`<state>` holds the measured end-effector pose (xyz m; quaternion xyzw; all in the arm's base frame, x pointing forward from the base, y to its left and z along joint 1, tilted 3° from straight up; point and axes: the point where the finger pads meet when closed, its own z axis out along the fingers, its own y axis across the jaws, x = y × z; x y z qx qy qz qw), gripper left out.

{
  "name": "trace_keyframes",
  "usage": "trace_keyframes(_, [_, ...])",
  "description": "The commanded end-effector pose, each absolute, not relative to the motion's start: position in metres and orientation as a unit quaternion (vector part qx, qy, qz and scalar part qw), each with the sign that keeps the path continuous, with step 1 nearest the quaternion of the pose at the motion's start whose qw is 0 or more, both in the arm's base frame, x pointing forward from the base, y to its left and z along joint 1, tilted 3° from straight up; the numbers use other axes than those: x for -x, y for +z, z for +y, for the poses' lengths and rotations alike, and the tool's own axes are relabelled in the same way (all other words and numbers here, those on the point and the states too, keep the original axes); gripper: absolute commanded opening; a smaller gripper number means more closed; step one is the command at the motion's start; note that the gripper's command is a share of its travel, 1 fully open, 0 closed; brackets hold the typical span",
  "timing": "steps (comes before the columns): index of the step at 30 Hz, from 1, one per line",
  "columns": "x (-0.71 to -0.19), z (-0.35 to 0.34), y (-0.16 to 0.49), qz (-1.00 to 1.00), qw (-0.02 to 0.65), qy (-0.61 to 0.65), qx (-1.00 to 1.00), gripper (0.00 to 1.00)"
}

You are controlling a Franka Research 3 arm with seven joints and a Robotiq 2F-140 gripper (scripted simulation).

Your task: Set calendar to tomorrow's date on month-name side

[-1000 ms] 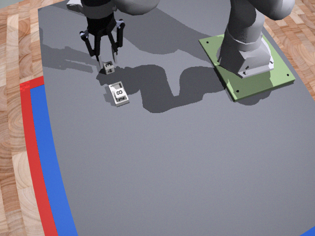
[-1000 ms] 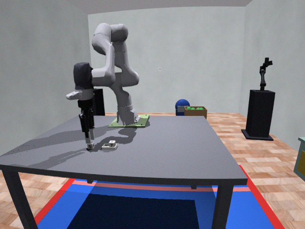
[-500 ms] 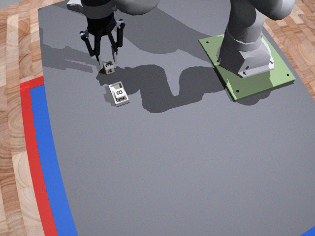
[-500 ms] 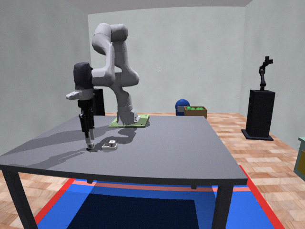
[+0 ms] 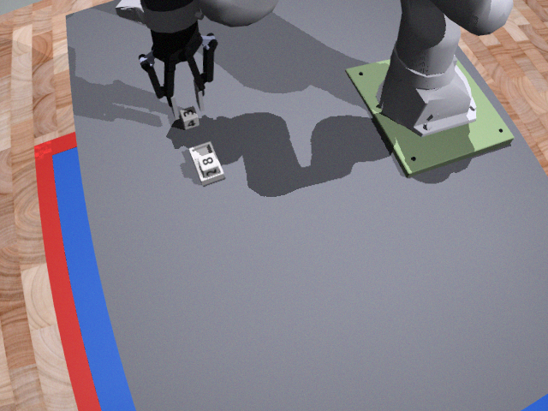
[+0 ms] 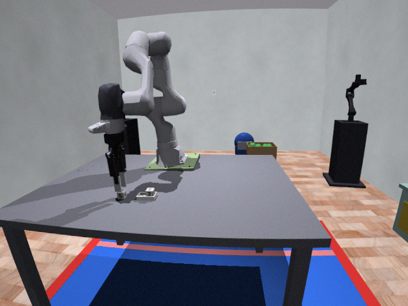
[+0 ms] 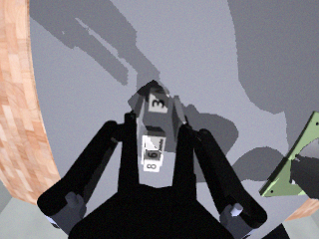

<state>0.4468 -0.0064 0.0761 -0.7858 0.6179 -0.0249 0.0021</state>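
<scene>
Pincer (image 5: 188, 111) (image 6: 120, 190) (image 7: 159, 106) fingers stand apart, straddling the loose cube (image 5: 189, 119) (image 6: 121, 195) (image 7: 158, 103); in the top view, the tray (image 5: 214, 180) (image 6: 145, 198) (image 7: 163, 141), holding the other cube (image 5: 207, 161) (image 6: 150, 192) (image 7: 152, 155), lies at five o'clock from it.

nothing has visibly changed
</scene>
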Motion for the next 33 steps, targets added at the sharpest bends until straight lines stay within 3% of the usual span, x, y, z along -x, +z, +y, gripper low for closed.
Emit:
trace_keyframes(1, [-0.448,-0.008,0.076,0.618,0.003,-0.025,0.786,0.28])
trace_keyframes(33, [-0.449,-0.009,0.048,0.618,0.003,-0.025,0.786,0.28])
